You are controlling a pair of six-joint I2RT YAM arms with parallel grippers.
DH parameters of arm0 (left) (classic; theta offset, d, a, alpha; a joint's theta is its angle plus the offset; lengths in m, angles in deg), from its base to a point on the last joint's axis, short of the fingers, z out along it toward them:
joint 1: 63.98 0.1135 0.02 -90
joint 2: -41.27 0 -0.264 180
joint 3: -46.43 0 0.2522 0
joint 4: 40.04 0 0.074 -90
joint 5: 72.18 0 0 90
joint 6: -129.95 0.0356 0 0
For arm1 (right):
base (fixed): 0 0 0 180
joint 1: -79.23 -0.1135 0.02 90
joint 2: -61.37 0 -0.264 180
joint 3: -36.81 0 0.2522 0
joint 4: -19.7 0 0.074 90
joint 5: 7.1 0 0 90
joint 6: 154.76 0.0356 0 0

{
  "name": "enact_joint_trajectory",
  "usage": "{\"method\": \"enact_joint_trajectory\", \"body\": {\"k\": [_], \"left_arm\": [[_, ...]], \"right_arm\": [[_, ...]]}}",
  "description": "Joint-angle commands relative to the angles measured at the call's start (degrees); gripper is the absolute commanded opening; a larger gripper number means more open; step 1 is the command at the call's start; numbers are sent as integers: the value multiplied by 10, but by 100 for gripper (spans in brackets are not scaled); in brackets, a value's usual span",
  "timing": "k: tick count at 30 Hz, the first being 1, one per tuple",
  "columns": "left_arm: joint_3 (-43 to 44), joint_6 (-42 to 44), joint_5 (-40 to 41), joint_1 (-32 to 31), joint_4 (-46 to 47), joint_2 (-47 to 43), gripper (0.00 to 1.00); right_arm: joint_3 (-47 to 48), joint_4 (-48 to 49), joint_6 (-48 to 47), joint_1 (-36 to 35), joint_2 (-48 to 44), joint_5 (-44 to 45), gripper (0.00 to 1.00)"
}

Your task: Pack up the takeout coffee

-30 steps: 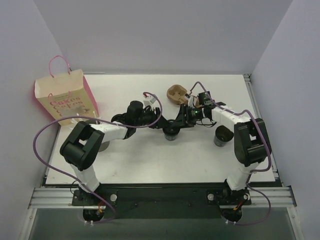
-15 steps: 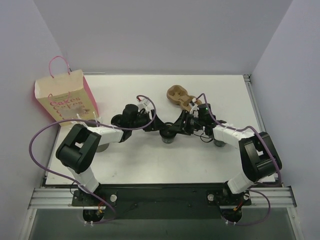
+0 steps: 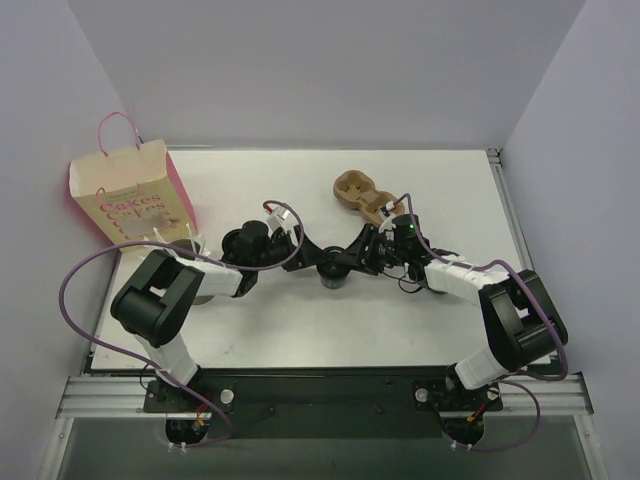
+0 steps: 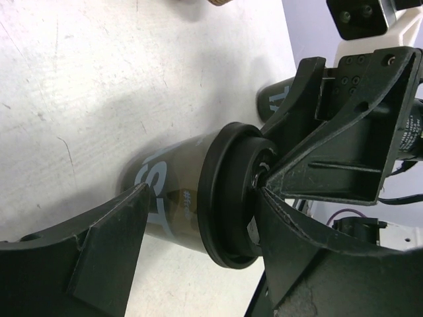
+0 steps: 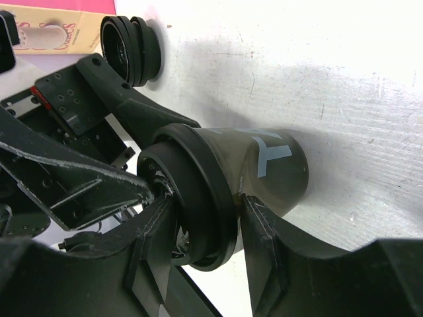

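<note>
A paper bag (image 3: 130, 195) stands at the table's (image 3: 260, 320) far left. The left gripper (image 4: 203, 195) has its jaws spread wide on either side of the coffee cup (image 5: 264, 165), gripping nothing. The cup sits mid-table, and the right gripper (image 5: 205, 201) has its partly closed jaws pinching the black lid.

Twin white-and-black robot
Left arm (image 3: 215, 280), right arm (image 3: 460, 280): white links, black joints, purple cables (image 3: 62, 292), matte-black left pincer (image 4: 201, 191).

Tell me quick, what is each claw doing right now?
Left gripper: open, fingers apart on either side of the cup.
Right gripper: closed on the cup, at its lid.
</note>
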Motion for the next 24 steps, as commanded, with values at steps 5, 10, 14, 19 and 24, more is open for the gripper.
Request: {"method": "enact_joint_trajectory", "body": {"k": [5,10,14,19,24], "left_arm": [[-19,8,-53,-13,-25,-14,77],[-13,26,-37,-20,-50,-1,76],[-14,37,-5,-21,-73,7,71],[2,74,58,-21,-156,5,67],[35,111,80,-26,-221,10,66]], "right_arm": [[-25,-36,8,-12,7,63,31],[-29,-35,16,-14,0,66,31],[-33,-32,22,-16,-9,69,31],[-34,-42,18,-17,-19,63,31],[-33,-45,16,-18,-19,54,33]]}}
